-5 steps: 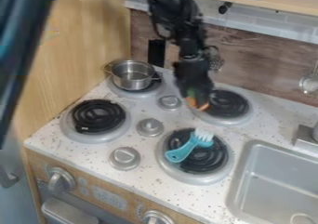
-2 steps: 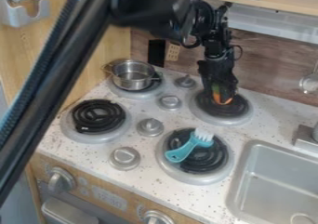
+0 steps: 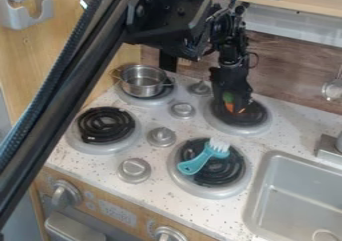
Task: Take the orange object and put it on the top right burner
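Observation:
The black gripper (image 3: 235, 109) hangs over the top right burner (image 3: 259, 119), low above its black coil. Between its fingers is the orange object (image 3: 230, 106), with a green part above the orange; the gripper is partly open around it and hides much of it. Whether the object touches the coil I cannot tell.
A teal brush (image 3: 195, 163) lies across the lower right burner (image 3: 212, 191). A metal pot (image 3: 141, 81) stands on the back left burner. The sink (image 3: 266, 185) is at the right, and a bare coil burner (image 3: 105, 125) at the left.
The gripper has moved right with the orange object, from the burner's left edge to over its coil. In the last half second it has shifted only slightly. More of the arm shows now.

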You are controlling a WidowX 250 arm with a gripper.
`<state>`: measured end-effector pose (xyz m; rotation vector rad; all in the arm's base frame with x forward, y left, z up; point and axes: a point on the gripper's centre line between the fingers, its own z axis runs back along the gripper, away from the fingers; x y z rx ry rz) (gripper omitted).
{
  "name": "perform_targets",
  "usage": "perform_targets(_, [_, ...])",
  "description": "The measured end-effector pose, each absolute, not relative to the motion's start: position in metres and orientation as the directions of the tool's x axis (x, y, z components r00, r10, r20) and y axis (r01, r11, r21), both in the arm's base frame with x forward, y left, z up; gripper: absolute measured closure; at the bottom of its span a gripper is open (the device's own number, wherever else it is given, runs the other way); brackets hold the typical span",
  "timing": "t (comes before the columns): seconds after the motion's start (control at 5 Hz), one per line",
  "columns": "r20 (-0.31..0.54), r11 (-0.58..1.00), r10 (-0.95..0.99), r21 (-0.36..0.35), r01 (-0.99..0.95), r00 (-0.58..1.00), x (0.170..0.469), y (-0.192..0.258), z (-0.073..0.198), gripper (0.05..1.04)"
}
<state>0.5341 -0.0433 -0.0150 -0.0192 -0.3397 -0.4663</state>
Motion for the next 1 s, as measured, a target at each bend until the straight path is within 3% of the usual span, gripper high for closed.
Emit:
perform_targets(0.2, [0.333, 0.899, -0.428, 0.062, 0.434, 0.840, 0.527, -0.042, -0.027, 0.063])
perform_targets(0.6, [0.417, 0.898, -0.433, 0.127, 0.420, 0.799, 0.485, -0.031, 0.037, 0.085])
perform_targets(1.0, [0.307, 0.955, -0.293, 0.049, 0.292, 0.905, 0.427, -0.014, 0.041, 0.085])
